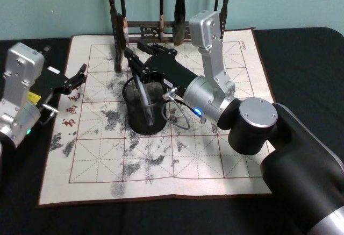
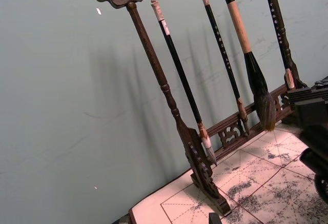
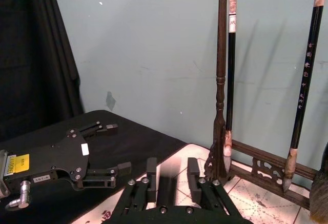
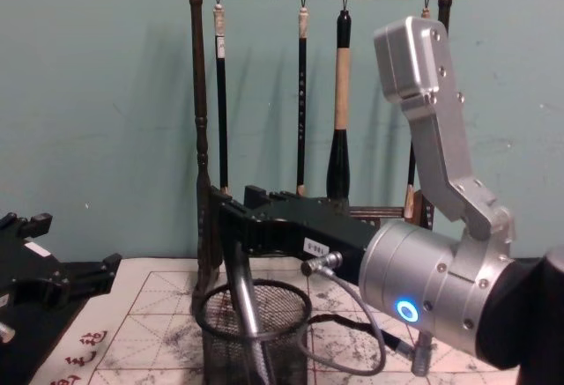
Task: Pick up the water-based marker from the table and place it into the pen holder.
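One pen holder [image 1: 144, 111] stands near the middle of the calligraphy mat [image 1: 215, 159]; one water-based marker [image 1: 141, 98] stands inside it, tilted, its upper end leaning above the rim toward the rack side; in the chest view the marker [image 4: 245, 301] rises past the mesh rim of the pen holder [image 4: 256, 336]. One wooden brush rack [image 4: 198, 138] stands at the far edge of the mat, against the wall; the chest view shows four brushes hanging from its bar.

The mat lies on the table [image 1: 312, 63]; open squares of mat lie on the near and right sides of the cup; the rack closes the far side; dark bare table borders the mat left, right and near.

The right gripper [image 1: 130, 57] hangs above the far rim of the cup, just over the marker's top; its fingers [image 3: 151, 171] stand parted with a clear narrow gap and grip nothing; whether they touch the marker cannot be told. The left gripper [image 1: 80, 73] is parked over the left margin of the mat, well apart from the cup; its fingers are spread and empty.
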